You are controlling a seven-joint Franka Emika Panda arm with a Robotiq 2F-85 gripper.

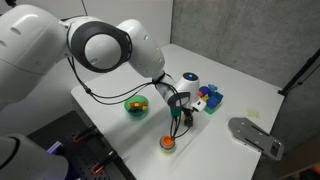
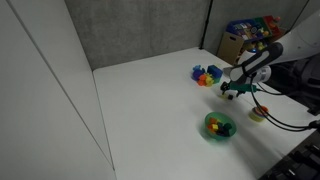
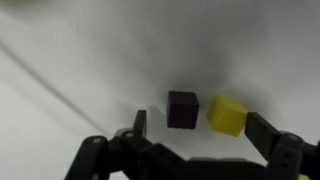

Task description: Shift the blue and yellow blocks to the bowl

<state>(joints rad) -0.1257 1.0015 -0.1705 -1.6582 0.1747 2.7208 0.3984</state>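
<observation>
In the wrist view a yellow block point(image 3: 227, 115) and a dark cube point(image 3: 183, 109), which looks blue-purple in shadow, lie side by side on the white table. My gripper point(image 3: 200, 128) is open, with one finger on each side of the pair and touching neither. In both exterior views the gripper point(image 1: 178, 118) point(image 2: 232, 92) points down at the table; in the second, the two blocks can be seen under its fingers. The bright-green bowl point(image 1: 136, 105) point(image 2: 219, 126) stands a short way from the gripper and holds some small coloured pieces.
A cluster of coloured toys point(image 1: 208, 98) point(image 2: 206, 74) lies close to the gripper. An orange-topped stack of cups point(image 1: 167, 144) point(image 2: 257, 114) sits near the table edge. A grey plate point(image 1: 255, 135) lies on the table near its right edge.
</observation>
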